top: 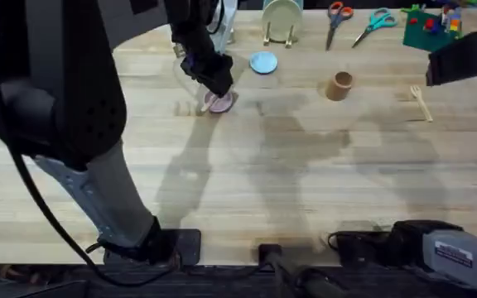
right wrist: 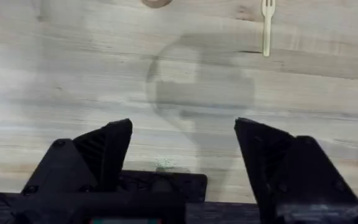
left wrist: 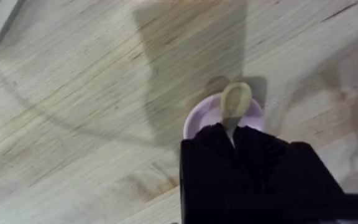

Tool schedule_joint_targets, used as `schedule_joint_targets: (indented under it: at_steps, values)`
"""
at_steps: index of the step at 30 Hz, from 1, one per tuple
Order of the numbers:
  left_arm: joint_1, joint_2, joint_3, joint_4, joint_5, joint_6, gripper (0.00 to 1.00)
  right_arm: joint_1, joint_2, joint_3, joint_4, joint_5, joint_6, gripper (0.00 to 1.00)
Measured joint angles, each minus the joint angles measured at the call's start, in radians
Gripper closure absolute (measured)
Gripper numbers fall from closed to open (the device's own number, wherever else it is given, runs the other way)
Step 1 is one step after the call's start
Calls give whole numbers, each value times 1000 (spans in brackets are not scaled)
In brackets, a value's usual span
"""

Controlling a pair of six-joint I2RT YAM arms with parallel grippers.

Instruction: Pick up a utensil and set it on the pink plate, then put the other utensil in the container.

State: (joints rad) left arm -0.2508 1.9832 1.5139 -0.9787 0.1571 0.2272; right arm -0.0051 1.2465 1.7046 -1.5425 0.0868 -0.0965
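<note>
Utensil (left wrist: 235, 99) in left end effector (left wrist: 232, 134)

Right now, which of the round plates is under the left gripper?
The pink plate, directly beneath the left gripper, which holds the utensil over it. The light blue plate lies apart, and the pale green plate stands in a rack.

Pale wood-plank worktop (top: 305, 182), soft shadows across its middle. Along 12 o'clock edge: two scissors (top: 338, 18), green plate on rack (top: 281, 16).
</note>
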Motion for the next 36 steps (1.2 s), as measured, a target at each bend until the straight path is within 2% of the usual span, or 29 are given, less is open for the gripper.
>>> schedule_joint_targets:
  at_steps: [4, 8, 11, 20, 25, 33, 36]
  values:
    - [0, 0, 0, -1, 2, 0, 889, 0, 0, 0, 0, 0, 0, 8]
    - [0, 0, 0, -1, 4, -3, 727, 0, 0, 0, 0, 0, 0, 9]
    - [0, 0, 0, -1, 4, -3, 662, 0, 0, 0, 0, 0, 0, 7]
    - [0, 0, 0, -11, 4, -3, 634, 0, 0, 0, 0, 0, 0, 7]
    - [0, -14, 0, -33, 4, -3, 521, 0, 0, 0, 0, 0, 0, 7]
    - [0, -185, 0, -108, 4, -3, 380, 0, 0, 0, 0, 0, 0, 8]
    - [0, -257, 0, -128, 4, -3, 289, 0, 0, 0, 0, 0, 0, 8]
